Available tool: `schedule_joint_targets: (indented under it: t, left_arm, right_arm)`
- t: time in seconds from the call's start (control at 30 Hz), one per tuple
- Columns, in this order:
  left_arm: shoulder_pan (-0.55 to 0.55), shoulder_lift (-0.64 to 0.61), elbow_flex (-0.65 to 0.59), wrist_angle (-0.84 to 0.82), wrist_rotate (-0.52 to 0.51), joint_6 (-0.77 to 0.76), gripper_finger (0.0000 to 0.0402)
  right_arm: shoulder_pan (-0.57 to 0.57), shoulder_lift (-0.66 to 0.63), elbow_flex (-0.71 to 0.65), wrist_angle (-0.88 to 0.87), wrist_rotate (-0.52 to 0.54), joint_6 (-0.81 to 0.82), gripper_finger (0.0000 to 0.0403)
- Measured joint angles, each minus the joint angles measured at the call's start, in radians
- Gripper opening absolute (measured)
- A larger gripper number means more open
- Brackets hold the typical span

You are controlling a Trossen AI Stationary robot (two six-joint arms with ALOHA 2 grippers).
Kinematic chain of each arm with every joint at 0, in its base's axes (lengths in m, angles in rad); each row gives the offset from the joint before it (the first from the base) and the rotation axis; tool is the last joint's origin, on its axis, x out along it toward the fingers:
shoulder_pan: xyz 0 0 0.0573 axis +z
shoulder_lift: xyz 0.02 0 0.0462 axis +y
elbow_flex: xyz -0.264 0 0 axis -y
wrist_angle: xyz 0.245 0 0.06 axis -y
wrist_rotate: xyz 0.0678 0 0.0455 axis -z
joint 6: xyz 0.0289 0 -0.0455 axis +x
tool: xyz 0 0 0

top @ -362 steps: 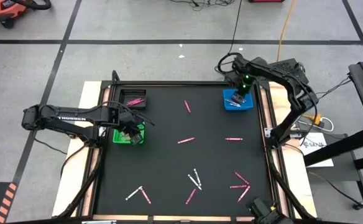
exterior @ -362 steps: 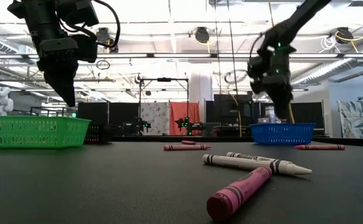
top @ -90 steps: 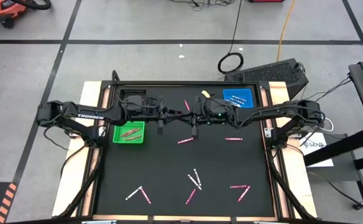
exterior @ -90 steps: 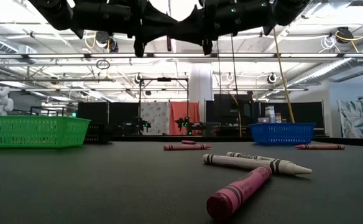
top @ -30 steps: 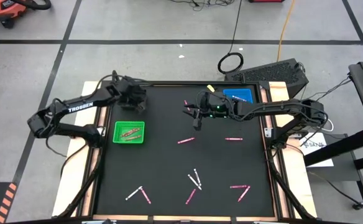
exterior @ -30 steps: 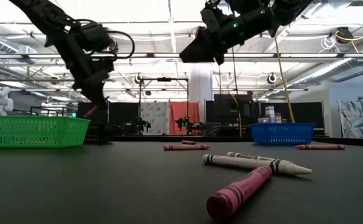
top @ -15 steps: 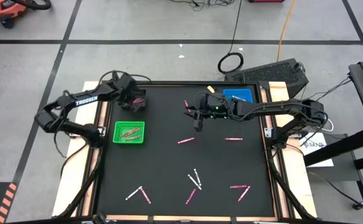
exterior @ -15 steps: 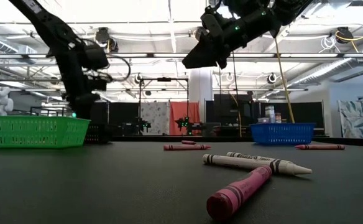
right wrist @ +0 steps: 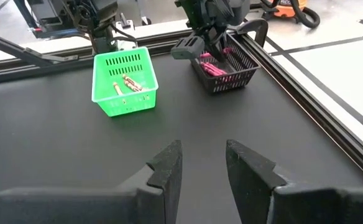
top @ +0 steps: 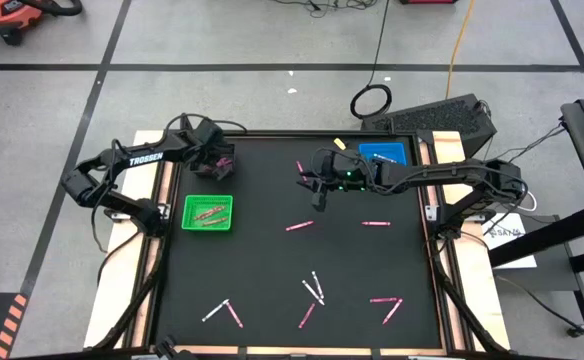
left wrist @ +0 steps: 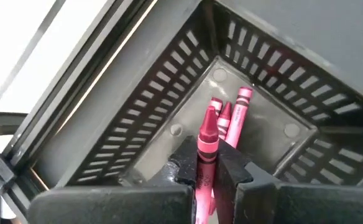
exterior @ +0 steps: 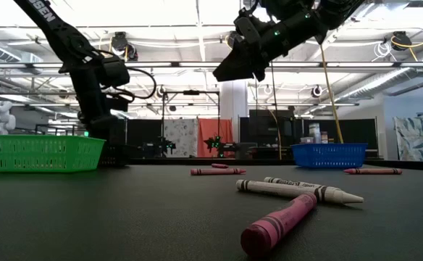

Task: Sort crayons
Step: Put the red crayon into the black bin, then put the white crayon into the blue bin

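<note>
My left gripper [top: 215, 160] hangs over the black tray [top: 215, 163] at the table's far left and is shut on a pink crayon [left wrist: 207, 134]. Several pink crayons [left wrist: 234, 121] lie on the tray's floor. My right gripper [top: 317, 195] is open and empty, high above the far middle of the table; its fingers show apart in its wrist view [right wrist: 203, 165]. Loose pink and white crayons lie flat on the black mat: one at the centre [top: 299, 226], one to its right [top: 375, 223], several near the front [top: 314, 290]. My left gripper pinches the pink crayon's wrapped body [left wrist: 205, 163] between its two fingers. The crayon lies along the fingers, and its pointed end [left wrist: 207, 121] sticks out past the fingertips. The fingers come from above, pointing down into the black tray. Whether the tip touches the crayons below, I cannot tell.
A green tray [top: 208, 212] with a few crayons stands just in front of the black tray. A blue tray [top: 383, 155] stands at the far right. In the low view a white crayon [exterior: 298, 190] and a pink crayon [exterior: 277, 225] lie close to the near edge.
My left gripper has gone down toward the black tray with the pink crayon still between its fingers, and its arm has swung toward the table's far edge. My right gripper has kept its place and stayed open.
</note>
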Motion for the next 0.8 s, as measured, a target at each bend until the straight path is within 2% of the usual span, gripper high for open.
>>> schedule_joint_targets:
  t: [0.2,0.43,0.57,0.8]
  left_arm:
    - [-0.001,0.000,0.000,0.000,-0.042,0.000,0.0022]
    - [-0.001,0.000,0.000,0.001,-0.044,-0.001,0.0073]
    - [-0.001,0.000,0.000,0.000,-0.045,-0.003,0.0083]
    - [-0.049,-0.040,0.061,-0.087,-0.046,-0.030,0.0084]
  right_arm:
    - [0.000,0.000,0.000,-0.024,-0.005,-0.006,0.0110]
    - [0.014,0.000,0.000,-0.097,-0.006,0.007,0.0110]
    - [0.041,0.000,0.000,-0.130,-0.009,0.100,0.0110]
    - [0.096,0.000,0.000,-0.197,-0.186,0.341,0.0110]
